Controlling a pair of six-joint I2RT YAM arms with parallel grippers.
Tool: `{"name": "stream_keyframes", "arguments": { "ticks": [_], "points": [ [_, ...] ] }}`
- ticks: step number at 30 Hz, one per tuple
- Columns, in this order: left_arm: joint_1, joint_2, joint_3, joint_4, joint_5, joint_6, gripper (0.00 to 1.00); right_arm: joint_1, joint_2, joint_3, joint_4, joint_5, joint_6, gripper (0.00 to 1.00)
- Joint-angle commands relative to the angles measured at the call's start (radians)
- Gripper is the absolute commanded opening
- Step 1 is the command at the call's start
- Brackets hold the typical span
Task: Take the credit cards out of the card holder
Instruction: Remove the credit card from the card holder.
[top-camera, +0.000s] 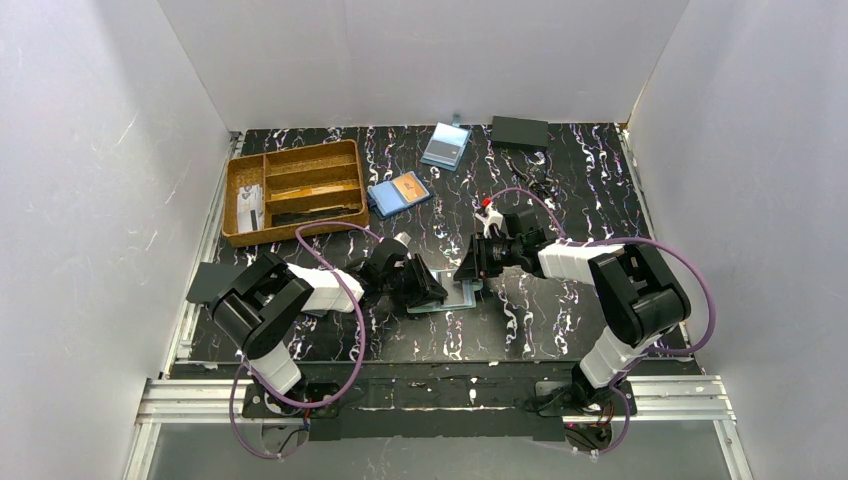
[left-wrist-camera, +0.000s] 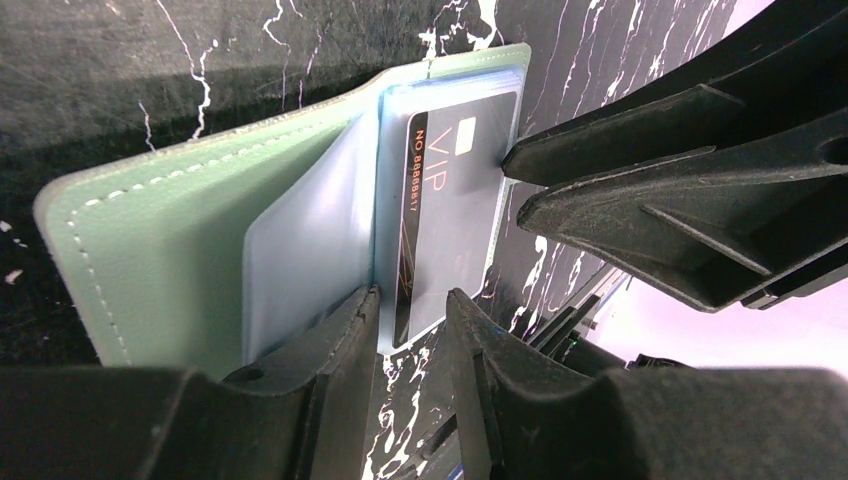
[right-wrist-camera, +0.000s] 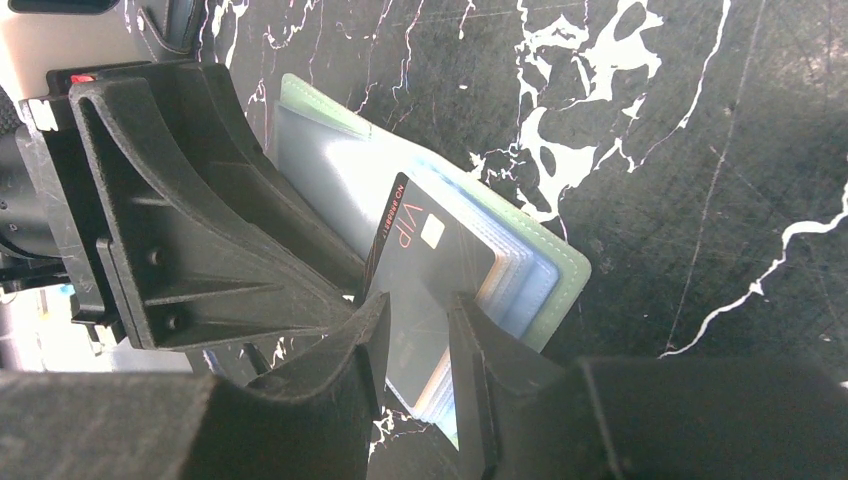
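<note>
The card holder (top-camera: 459, 299) lies opened on the black marbled table, its green stitched cover (left-wrist-camera: 150, 260) spread out and clear sleeves fanned over it. A dark card marked VIP (left-wrist-camera: 455, 210) sits in the top sleeve. My left gripper (left-wrist-camera: 412, 300) is open by a narrow gap, its fingertips either side of that sleeve's near edge. From the opposite side my right gripper (right-wrist-camera: 415, 310) is also open by a narrow gap, with the VIP card (right-wrist-camera: 425, 255) showing between its fingertips. Whether the fingers touch the card, I cannot tell. The two grippers (top-camera: 430, 288) (top-camera: 470, 268) almost meet.
A wooden divided tray (top-camera: 240, 170) stands at the back left. A bright blue holder with an orange card (top-camera: 400, 192) and a pale-blue holder with a grey card (top-camera: 445, 146) lie behind the arms. A dark flat box (top-camera: 520, 131) rests at the back wall.
</note>
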Motion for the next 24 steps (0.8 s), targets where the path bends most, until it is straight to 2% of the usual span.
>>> {"name": "stream_keyframes", "arguments": {
  "ticks": [1, 4, 8, 24],
  "points": [
    [-0.006, 0.031, -0.013, -0.063, -0.052, 0.017, 0.32, -0.004, -0.020, -0.013, 0.008, 0.042, 0.002, 0.38],
    [-0.007, 0.033, -0.014, -0.063, -0.054, 0.015, 0.32, -0.004, -0.028, -0.015, 0.010, 0.049, 0.003, 0.38],
    [-0.006, 0.035, -0.014, -0.064, -0.054, 0.012, 0.33, -0.005, -0.048, -0.021, 0.011, 0.060, 0.002, 0.44],
    [-0.006, 0.043, -0.013, -0.057, -0.048, 0.013, 0.33, -0.005, -0.038, -0.037, 0.049, 0.016, 0.031, 0.39]
  ]
}}
